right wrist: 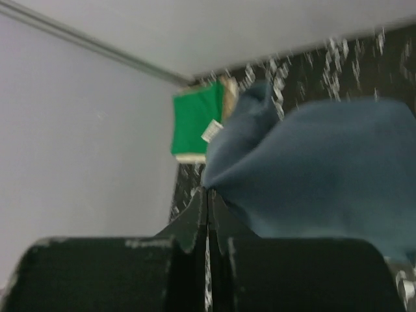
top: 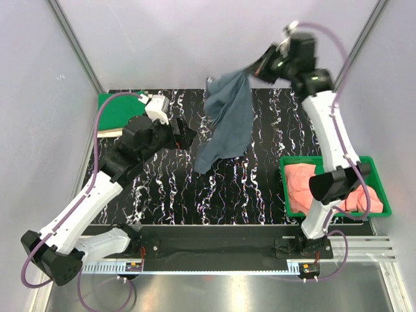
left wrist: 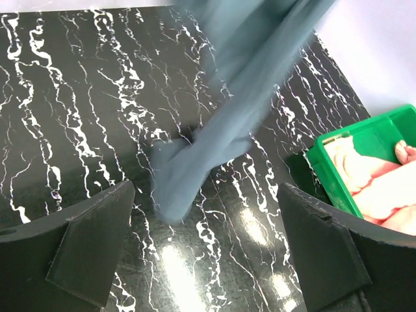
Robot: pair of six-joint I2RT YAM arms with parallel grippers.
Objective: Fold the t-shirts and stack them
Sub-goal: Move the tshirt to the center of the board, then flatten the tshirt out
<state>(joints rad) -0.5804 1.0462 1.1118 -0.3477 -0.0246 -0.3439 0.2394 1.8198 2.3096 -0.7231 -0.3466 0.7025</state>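
Closest to the right wrist lens, my right fingers point(right wrist: 192, 224) are pressed tight together with a corner of the slate blue-grey t-shirt point(right wrist: 312, 169) pinched between them, and the cloth bulges out just past the tips. From overhead I see that arm raised high over the far right part of the desk point(top: 162, 188). The shirt hangs from the grip in a long slanted drape, bunched at the top and narrowing towards its lower end, which comes down near the desk's middle. Going by the left wrist view, I read that end as resting on the surface. My left fingers point(left wrist: 88, 250) stand wide apart with nothing between them, held high over the desk to the left of the hanging cloth and facing it, near but not touching. Further out, the green t-shirt point(top: 120, 107) lies folded in the far left corner, a white label showing at one edge, and the beige t-shirt point(top: 109, 134) peeks out from beneath it. At the near right, the green tray point(top: 296, 160) sits on the desk holding the salmon-pink t-shirts point(top: 305, 185) in a crumpled heap.
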